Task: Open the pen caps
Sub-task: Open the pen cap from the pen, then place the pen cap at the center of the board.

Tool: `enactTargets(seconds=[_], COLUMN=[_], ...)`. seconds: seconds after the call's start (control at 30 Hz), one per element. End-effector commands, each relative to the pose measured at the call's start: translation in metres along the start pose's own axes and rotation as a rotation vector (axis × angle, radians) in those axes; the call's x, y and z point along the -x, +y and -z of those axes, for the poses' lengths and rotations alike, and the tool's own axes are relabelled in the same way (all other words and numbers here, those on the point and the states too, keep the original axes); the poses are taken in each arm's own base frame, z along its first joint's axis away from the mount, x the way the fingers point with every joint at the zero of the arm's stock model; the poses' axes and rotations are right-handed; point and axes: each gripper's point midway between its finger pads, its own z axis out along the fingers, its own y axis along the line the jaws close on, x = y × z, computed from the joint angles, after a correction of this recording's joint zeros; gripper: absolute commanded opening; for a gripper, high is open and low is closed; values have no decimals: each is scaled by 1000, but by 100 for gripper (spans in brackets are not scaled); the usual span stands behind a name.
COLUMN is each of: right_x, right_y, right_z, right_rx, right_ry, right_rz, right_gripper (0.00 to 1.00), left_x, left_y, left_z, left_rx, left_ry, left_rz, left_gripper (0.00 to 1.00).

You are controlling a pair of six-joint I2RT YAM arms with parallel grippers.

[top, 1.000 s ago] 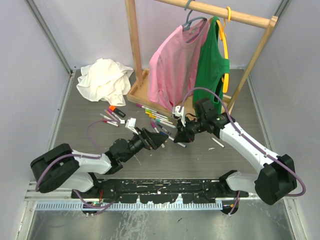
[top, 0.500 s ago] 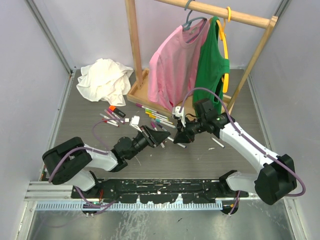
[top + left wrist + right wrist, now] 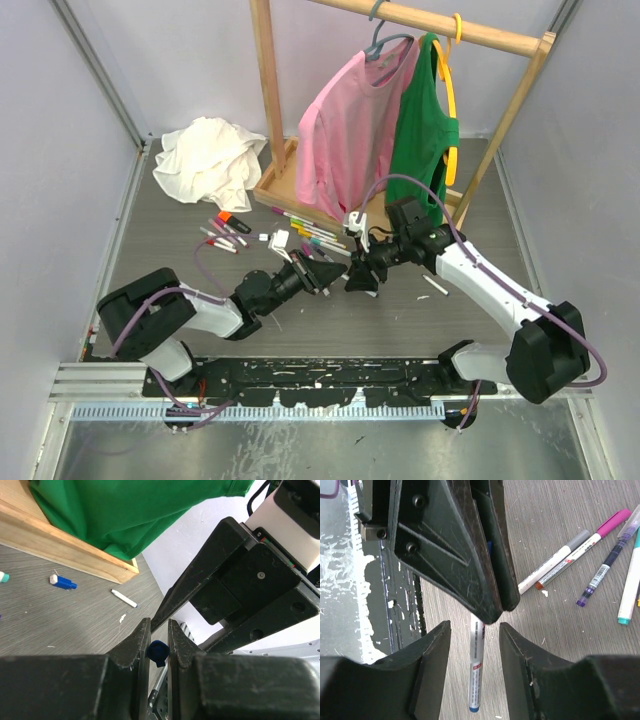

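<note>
My left gripper [image 3: 159, 636] is shut on a dark blue pen cap [image 3: 157, 652], pinched end-on between its pads. In the top view it [image 3: 326, 276] meets my right gripper [image 3: 357, 281] mid-table. A white pen [image 3: 476, 672] with a blue tail runs from behind the left fingertips [image 3: 487, 587] down between my right gripper's [image 3: 474, 645] spread fingers, which do not touch it. Whether the cap still sits on this barrel is hidden. More pens [image 3: 312, 236] lie scattered behind the grippers, and others [image 3: 224, 231] to the left.
A wooden clothes rack base [image 3: 283, 183] holds a pink shirt [image 3: 348, 130] and a green top [image 3: 425, 125] just behind. A white cloth [image 3: 208, 160] lies at the back left. A loose pen lies right of the right gripper; a small blue piece [image 3: 63, 582] sits by the rack.
My left gripper reached right to the pen and closed on its blue cap. My right gripper, shut on the barrel before, has now spread its fingers off it.
</note>
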Motion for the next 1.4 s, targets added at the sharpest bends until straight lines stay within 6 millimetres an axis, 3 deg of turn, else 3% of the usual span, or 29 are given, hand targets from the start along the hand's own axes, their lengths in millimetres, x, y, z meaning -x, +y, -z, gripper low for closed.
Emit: enactTargets(seconds=[0.0, 0.17, 0.33, 0.4, 0.47, 0.73, 0.83, 0.93, 1.03, 1.13, 1.37], right_x=[12, 7, 0, -1, -2, -13, -16, -22, -35, -60, -124], right_y=[-1, -5, -9, -10, -11, -16, -20, -32, -53, -72, -79], right_z=[-2, -4, -7, -7, -7, -7, -7, 0, 17, 36, 55], right_rx=[14, 7, 1, 0, -8, -28, -46, -120, -259, -412, -499], right_ry=[-43, -25, 6, 15, 22, 74, 89, 122, 168, 257, 432], right_rz=[0, -5, -15, -13, -7, -12, -21, -33, -50, -50, -145], right_gripper=[47, 22, 20, 6, 1, 1, 1, 1, 1, 1, 2], left_x=[8, 18, 38, 50, 59, 168, 190, 186, 166, 140, 83], left_y=[-27, -25, -25, -25, -24, -27, -36, -40, -29, -17, -2], left_z=[-10, -11, -12, -12, -11, 16, 27, 36, 46, 52, 36], left_rx=[-110, -101, -101, -104, -106, -102, -56, 1, 61, 111, 241], left_ry=[-30, -80, -130, -152, -168, -394, -426, -376, -288, -215, -94], left_rz=[-20, -57, -75, -66, -53, -77, -142, -177, -154, -104, -51], left_gripper=[0, 0, 0, 0, 0, 0, 0, 0, 0, 0, 0])
